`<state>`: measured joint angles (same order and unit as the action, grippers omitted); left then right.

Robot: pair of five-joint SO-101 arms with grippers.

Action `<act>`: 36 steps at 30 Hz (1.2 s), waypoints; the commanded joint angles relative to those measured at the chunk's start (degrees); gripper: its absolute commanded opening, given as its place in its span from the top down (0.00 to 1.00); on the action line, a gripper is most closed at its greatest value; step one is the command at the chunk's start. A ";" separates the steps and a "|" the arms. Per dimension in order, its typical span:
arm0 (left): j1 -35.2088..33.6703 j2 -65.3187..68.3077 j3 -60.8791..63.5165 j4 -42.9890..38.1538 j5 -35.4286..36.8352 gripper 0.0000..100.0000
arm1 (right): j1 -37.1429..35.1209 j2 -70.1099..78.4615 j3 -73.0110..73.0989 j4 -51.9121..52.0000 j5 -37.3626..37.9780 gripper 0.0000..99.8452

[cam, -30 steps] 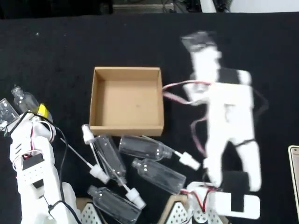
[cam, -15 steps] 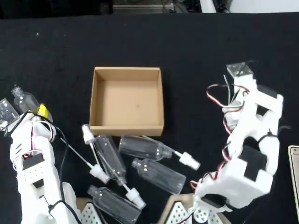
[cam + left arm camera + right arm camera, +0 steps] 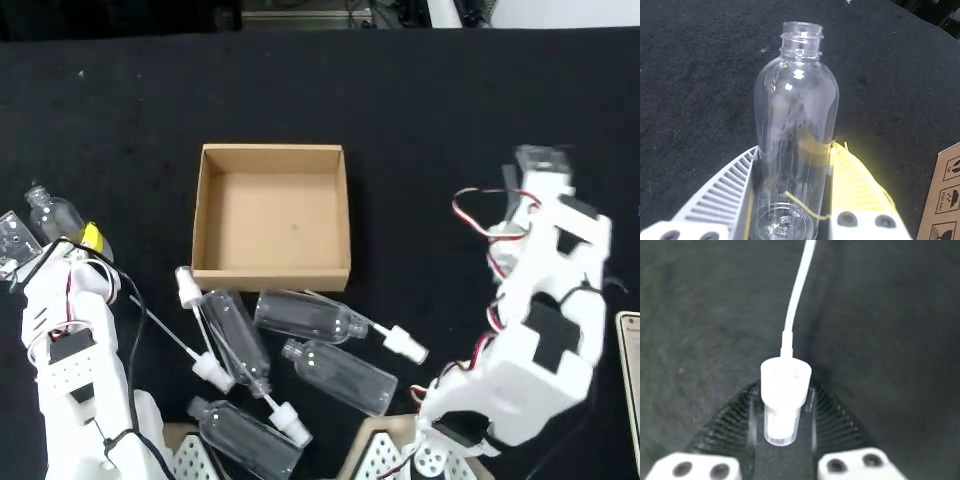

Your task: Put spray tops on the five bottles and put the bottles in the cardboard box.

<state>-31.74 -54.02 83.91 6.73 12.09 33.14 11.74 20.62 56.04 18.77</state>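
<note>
My left gripper (image 3: pixel 796 150) is shut on a clear bottle (image 3: pixel 795 120) with a bare open neck. In the high view that bottle (image 3: pixel 48 212) is at the table's left edge, left of the cardboard box (image 3: pixel 272 268). My right gripper (image 3: pixel 785 390) is shut on a white spray top (image 3: pixel 785 385) whose thin tube points away from the wrist. From above, the right gripper (image 3: pixel 540 160) is low over the table at the right, well clear of the box. Several clear bottles (image 3: pixel 310 316) lie in front of the box with white spray tops (image 3: pixel 405 344) at their necks; whether these are fitted I cannot tell.
The box is open and has nothing in it. Its corner (image 3: pixel 945 195) shows in the left wrist view. The lying bottles crowd the front middle between the two arm bases. A pale flat object (image 3: pixel 630 345) sits at the right edge. Black cloth covers the table.
The right arm has swung from beside the box out to the right, and its gripper now sits farther right. The left arm and its bottle have not moved.
</note>
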 commanded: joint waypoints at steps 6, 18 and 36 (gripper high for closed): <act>2.33 -0.44 -0.75 -1.05 0.00 0.94 | 0.26 -8.66 -2.86 9.85 -26.20 0.80; 2.24 -0.44 -0.75 -0.97 -0.09 0.94 | -2.02 -9.10 -9.36 16.62 48.79 0.64; 1.89 -0.44 -0.75 -1.05 -0.09 0.94 | 1.67 -8.57 15.08 -15.65 101.71 0.68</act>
<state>-30.15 -54.02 83.91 6.73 12.09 33.32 6.73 31.43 53.14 119.87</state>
